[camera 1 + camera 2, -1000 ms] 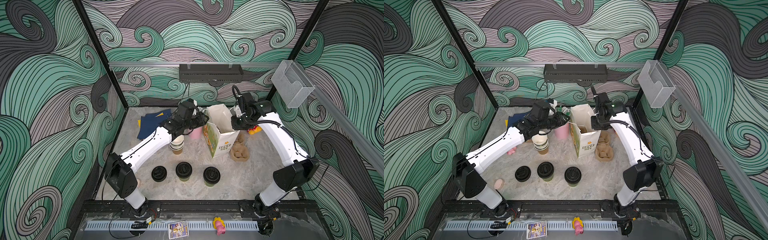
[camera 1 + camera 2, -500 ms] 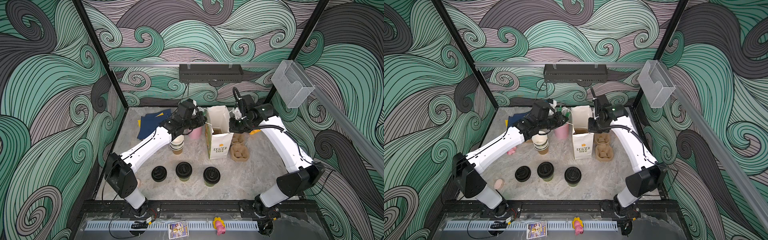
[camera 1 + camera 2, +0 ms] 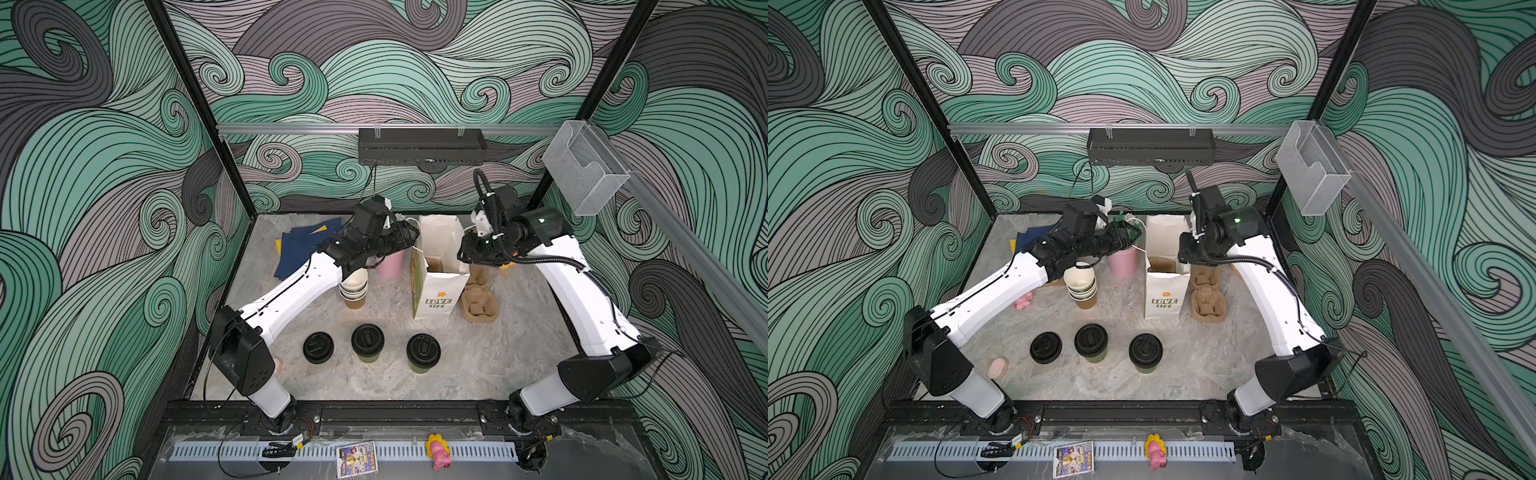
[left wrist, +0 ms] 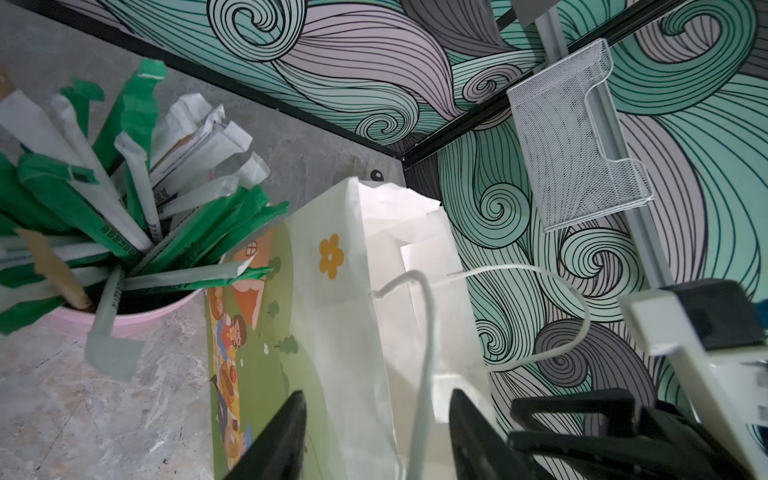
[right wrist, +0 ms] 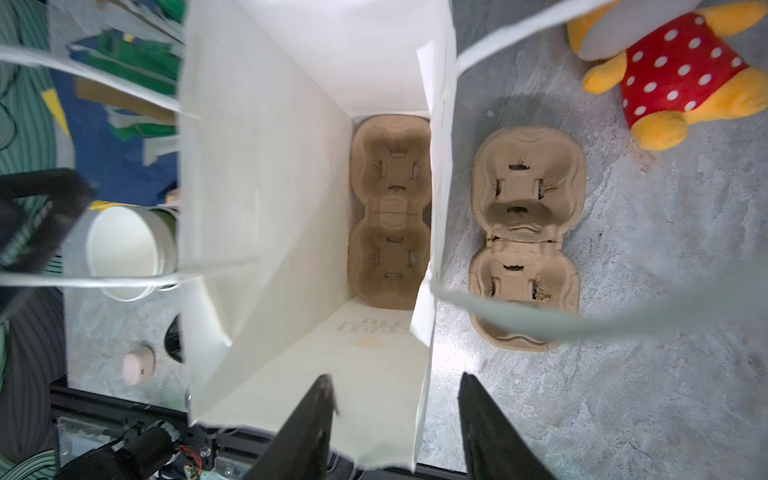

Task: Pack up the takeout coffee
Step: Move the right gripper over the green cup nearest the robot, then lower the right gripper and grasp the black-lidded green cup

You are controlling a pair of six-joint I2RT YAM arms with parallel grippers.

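Left end effector (image 4: 376,397) and right end effector (image 5: 395,376) are released at the bag (image 3: 438,291) mouth. I see both cups (image 3: 367,340) upright, well frontward, roughly between them.

I see olive-green cups (image 3: 419,367) under black lids (image 3: 367,339), a white bag (image 3: 438,291) printed green and orange, a pink straw cup (image 3: 390,266), and a grey-marbled table (image 3: 478,353).

First olive-green paper cup (image 3: 367,341), second cup (image 3: 423,352) near it, not touching, both upright, black sip lids on
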